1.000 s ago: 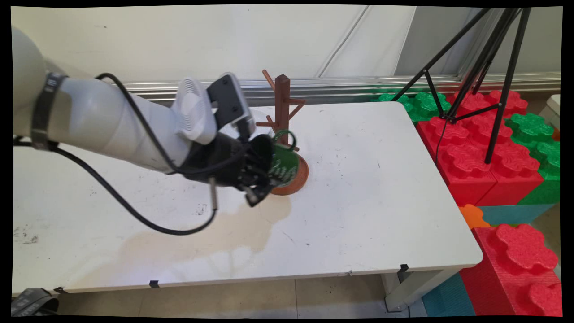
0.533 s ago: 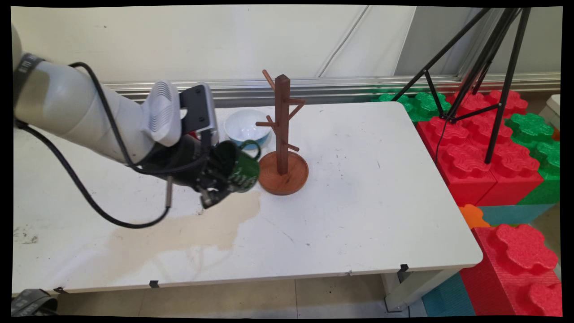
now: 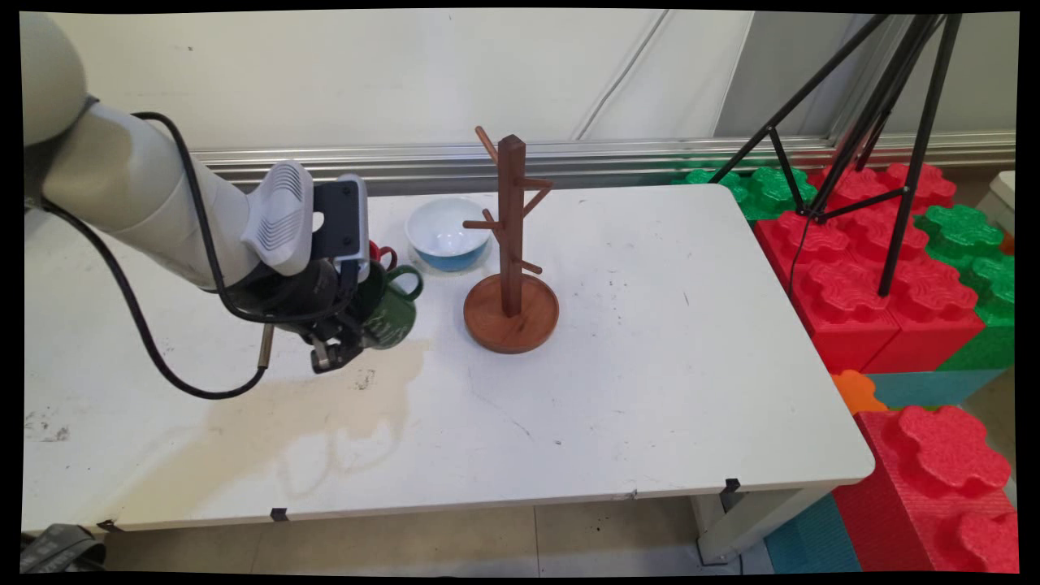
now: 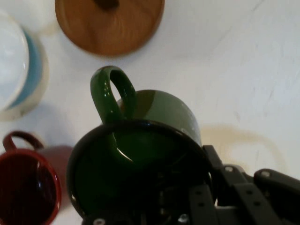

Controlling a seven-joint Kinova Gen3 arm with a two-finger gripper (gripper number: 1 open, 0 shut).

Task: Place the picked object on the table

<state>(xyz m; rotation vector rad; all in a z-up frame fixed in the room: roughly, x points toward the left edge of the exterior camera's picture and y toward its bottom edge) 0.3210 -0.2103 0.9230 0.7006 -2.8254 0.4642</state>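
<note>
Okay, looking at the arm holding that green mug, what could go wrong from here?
1. The gripper holds the green mug by its rim, tilted; the mug might slip or swing.
2. A red mug sits right beside it, a bowl just beyond. A sideways move could knock either.
3. The mug tree stands close on the other side; its pegs could catch the mug's handle.

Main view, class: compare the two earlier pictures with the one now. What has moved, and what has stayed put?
The end effector, shut on the green mug, carried it leftward, away from the wooden mug tree and toward the red mug. The grip did not change. The mug tree and the blue bowl stayed in place.
</note>
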